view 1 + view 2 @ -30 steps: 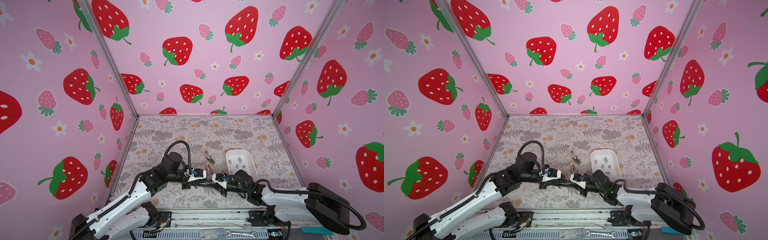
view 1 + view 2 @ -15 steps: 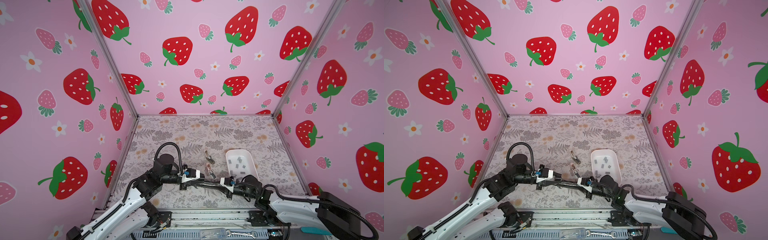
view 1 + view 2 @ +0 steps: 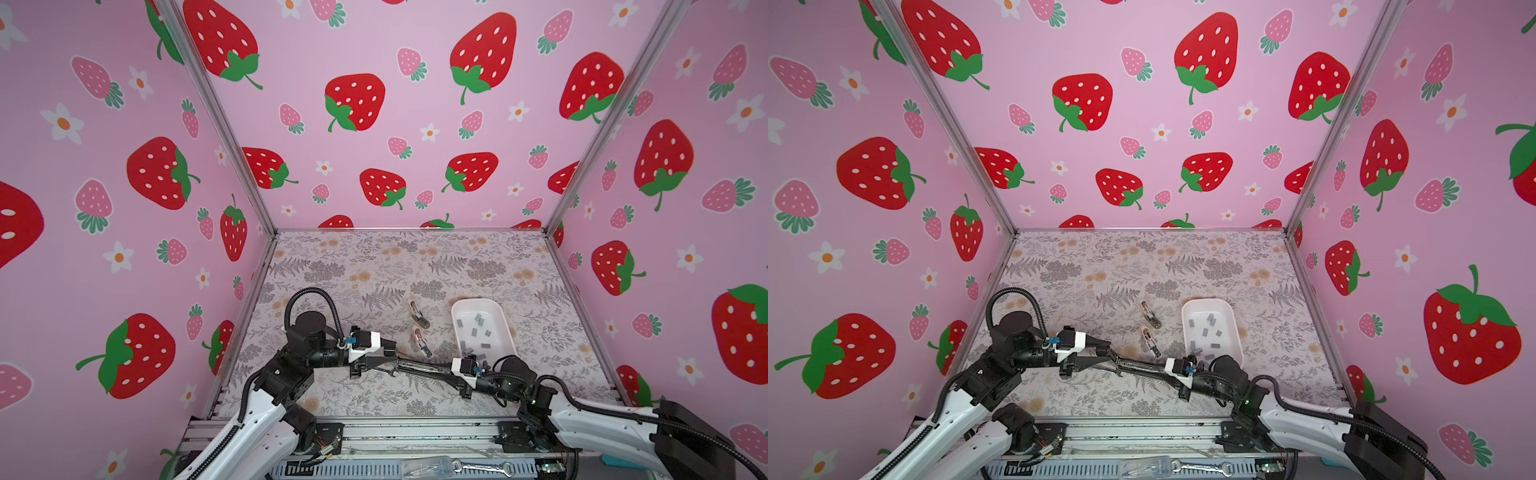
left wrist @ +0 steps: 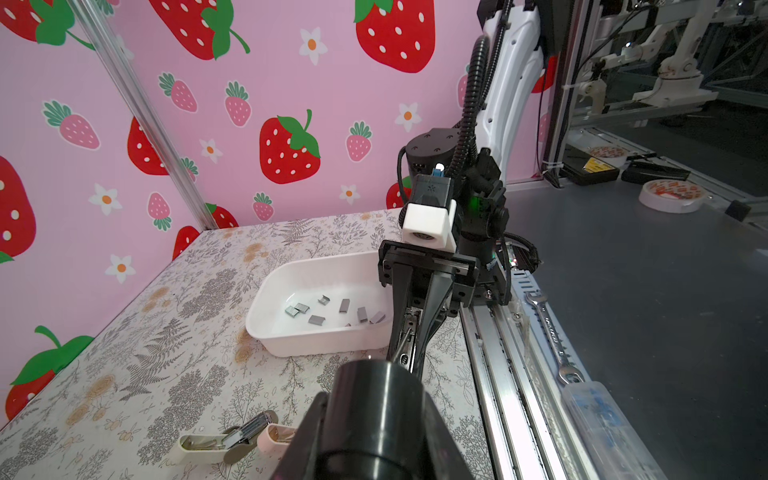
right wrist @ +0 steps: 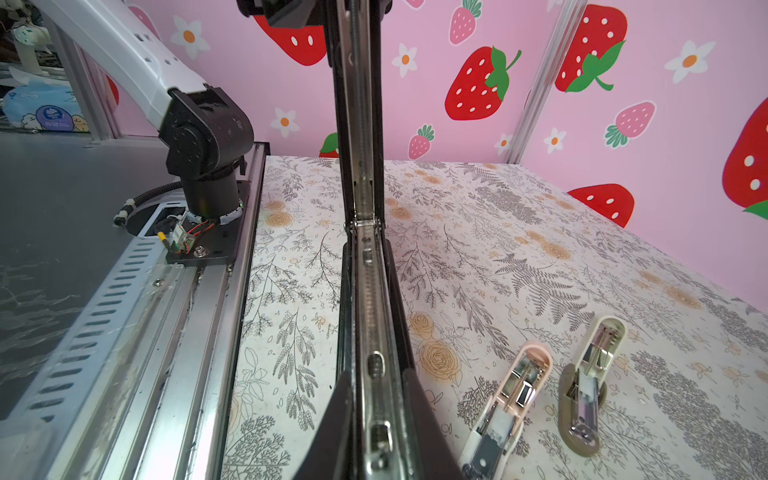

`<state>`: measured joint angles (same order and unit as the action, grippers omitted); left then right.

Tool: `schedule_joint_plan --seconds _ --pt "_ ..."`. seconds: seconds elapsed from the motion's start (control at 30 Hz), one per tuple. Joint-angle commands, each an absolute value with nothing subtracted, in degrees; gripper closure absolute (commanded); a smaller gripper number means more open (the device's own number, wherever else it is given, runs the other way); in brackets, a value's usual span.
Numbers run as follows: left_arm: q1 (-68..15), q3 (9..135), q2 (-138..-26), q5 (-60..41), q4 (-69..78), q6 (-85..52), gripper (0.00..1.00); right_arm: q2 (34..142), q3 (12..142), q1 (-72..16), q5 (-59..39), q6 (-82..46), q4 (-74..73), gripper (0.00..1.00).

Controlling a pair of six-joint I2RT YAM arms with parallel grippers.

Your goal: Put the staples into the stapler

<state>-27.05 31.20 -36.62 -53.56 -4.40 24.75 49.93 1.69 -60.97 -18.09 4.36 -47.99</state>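
Stapler (image 3: 417,366) opened out, lying 9-to-3 near table's 6 o'clock edge. Left gripper (image 3: 390,360) clenched on its 9 o'clock end, right gripper (image 3: 443,370) on the 3 o'clock end. Staples (image 3: 478,332) in white tray (image 3: 457,308), 2 o'clock of stapler.

Stapler (image 3: 419,366) ends hidden inside left pincer (image 3: 393,361) and right pincer (image 3: 449,370).

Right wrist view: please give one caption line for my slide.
Stapler opened out, silver track showing, gripped by the right hand; two tiny open staplers lie beside on the floral table.
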Motion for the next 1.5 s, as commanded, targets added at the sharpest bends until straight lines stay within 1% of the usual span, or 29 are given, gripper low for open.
schedule_joint_plan --seconds 0.0,0.2,0.4,0.63,0.8,0.97,1.1,1.13,1.17,1.2,1.23,1.33,1.47 --pt "-22.7 31.4 -35.6 -42.4 2.9 22.9 1.00 48.4 1.0 -60.6 -18.6 4.7 -51.0 1.00" --pt "-19.1 30.0 -35.4 -42.3 5.8 19.1 1.00 48.0 1.2 -60.7 -19.6 4.1 -51.6 1.00" --pt "-14.6 28.4 -34.5 -42.7 9.3 14.6 1.00 47.1 1.2 -60.6 -18.6 3.2 -51.7 1.00" --pt "-14.0 28.2 -34.9 -44.0 10.2 14.1 1.00 47.0 2.2 -60.6 -18.0 2.0 -51.7 1.00" --pt "-14.0 29.7 -37.4 -37.7 7.3 12.9 1.00 45.0 1.9 -60.6 -17.9 0.6 -52.8 1.00" --pt "-14.0 30.3 -38.1 -27.5 4.3 11.0 1.00 41.9 2.4 -60.6 -12.8 -1.0 -51.3 1.00" --pt "-14.0 30.3 -38.5 -22.5 3.4 10.2 0.95 41.6 3.3 -60.6 -10.4 -1.8 -50.2 1.00" --pt "-13.9 30.2 -38.7 -22.0 3.4 10.1 0.93 42.0 3.6 -60.6 -9.9 -2.0 -50.0 1.00" --pt "-14.0 30.2 -39.0 -21.4 3.5 9.9 0.81 42.5 4.1 -60.6 -9.7 -2.2 -49.8 1.00" --pt "-14.0 30.2 -39.2 -21.0 3.6 9.8 0.43 43.0 4.4 -60.6 -9.4 -2.3 -49.6 1.00" --pt "-13.9 30.2 -39.5 -20.7 3.8 9.7 0.00 43.5 4.9 -60.7 -9.1 -2.5 -49.3 1.00" --pt "-14.0 30.1 -39.6 -20.3 4.3 9.3 0.00 45.1 6.2 -60.7 -8.4 -3.3 -48.9 1.00" --pt "-14.0 30.1 -38.7 -17.3 4.5 7.8 0.01 46.2 7.4 -61.3 -6.0 -4.3 -48.4 1.00"
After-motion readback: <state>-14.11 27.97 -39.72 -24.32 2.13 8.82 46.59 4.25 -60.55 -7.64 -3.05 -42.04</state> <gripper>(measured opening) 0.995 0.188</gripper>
